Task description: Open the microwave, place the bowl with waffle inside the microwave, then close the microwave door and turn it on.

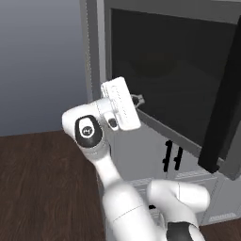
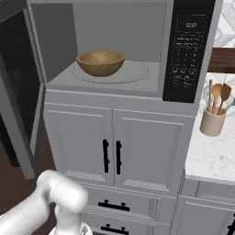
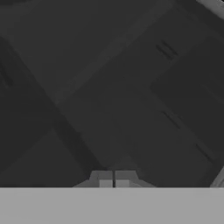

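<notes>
The microwave (image 2: 120,32) stands open, its door (image 2: 14,87) swung out to the left. Inside, a tan wooden-looking bowl (image 2: 100,63) rests on the round turntable; the waffle is hidden below its rim. In the left base view the door (image 1: 179,70) is a wide dark window with a tall black bar handle (image 1: 220,113) at its right edge. My gripper (image 1: 139,100) is shut with nothing in it, its tips at the lower left of the door's glass. In the hand view the fingertips (image 3: 113,178) sit pressed together in front of dark glass.
The black control panel (image 2: 188,50) is to the right of the cavity. Grey cabinet doors (image 2: 112,151) with small black handles and drawers sit below. A cup of wooden utensils (image 2: 214,117) stands on the white counter at right. Dark wood floor lies to the left.
</notes>
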